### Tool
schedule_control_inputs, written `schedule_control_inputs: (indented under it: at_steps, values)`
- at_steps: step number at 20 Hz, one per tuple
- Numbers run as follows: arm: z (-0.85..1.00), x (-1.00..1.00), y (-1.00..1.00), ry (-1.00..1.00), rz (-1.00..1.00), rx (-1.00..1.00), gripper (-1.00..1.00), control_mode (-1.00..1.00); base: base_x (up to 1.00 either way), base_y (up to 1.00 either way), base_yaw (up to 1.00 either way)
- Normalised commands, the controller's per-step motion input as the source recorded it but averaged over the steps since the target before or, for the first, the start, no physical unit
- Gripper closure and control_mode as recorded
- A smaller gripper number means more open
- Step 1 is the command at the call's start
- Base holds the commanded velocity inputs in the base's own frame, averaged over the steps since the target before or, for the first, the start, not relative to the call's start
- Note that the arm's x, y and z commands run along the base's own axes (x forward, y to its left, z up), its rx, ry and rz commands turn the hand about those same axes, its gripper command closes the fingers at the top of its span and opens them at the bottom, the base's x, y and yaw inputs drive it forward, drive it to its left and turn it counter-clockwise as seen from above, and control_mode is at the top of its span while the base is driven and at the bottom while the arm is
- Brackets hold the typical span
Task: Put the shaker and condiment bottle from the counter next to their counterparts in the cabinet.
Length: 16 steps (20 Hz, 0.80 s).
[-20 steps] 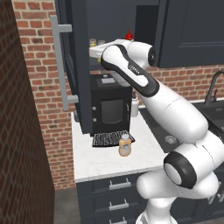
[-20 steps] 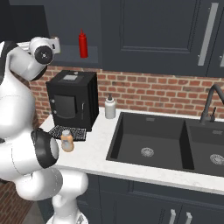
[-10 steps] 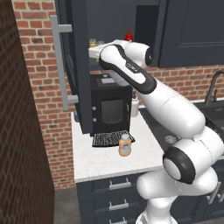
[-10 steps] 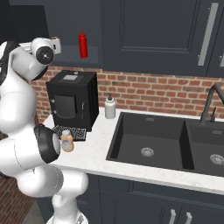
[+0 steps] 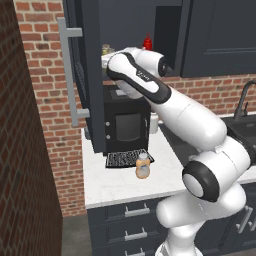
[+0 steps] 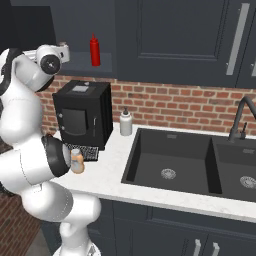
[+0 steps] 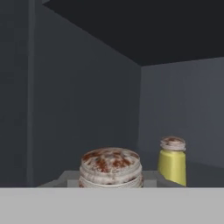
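Gripper (image 5: 109, 59) reaches into dark charcoal-blue wall cabinet (image 5: 210, 37); jaw state cannot be told. Hand view: shaker with red-brown-speckled whitish cap close below camera, mustard-yellow shaker (image 7: 172, 160) beyond it. Squat peach-orange bottle (image 5: 143, 166) on white marbled counter (image 5: 115, 182), below cabinet.

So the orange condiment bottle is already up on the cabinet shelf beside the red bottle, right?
No. The orange condiment bottle stands on the counter in front of the coffee machine, as the left base view shows. The red bottle is on the cabinet shelf.
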Motion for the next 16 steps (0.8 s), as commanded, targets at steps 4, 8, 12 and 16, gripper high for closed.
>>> schedule_control_inputs:
  at_steps: [4, 8, 12, 16]
  values:
    - [-0.06, 0.23, 0.07, -0.02, -0.03, 0.00, 1.00, -1.00, 0.00, 0.00, 0.00]
    - [-0.04, 0.23, 0.05, -0.02, -0.03, 0.00, 1.00, -1.00, 0.00, 0.00, 0.00]
    - [-0.02, 0.18, 0.01, -0.01, -0.02, 0.00, 1.00, -1.00, 0.00, 0.00, 0.00]
    - [0.00, 0.11, 0.00, 0.00, -0.02, 0.00, 1.00, -1.00, 0.00, 0.00, 0.00]
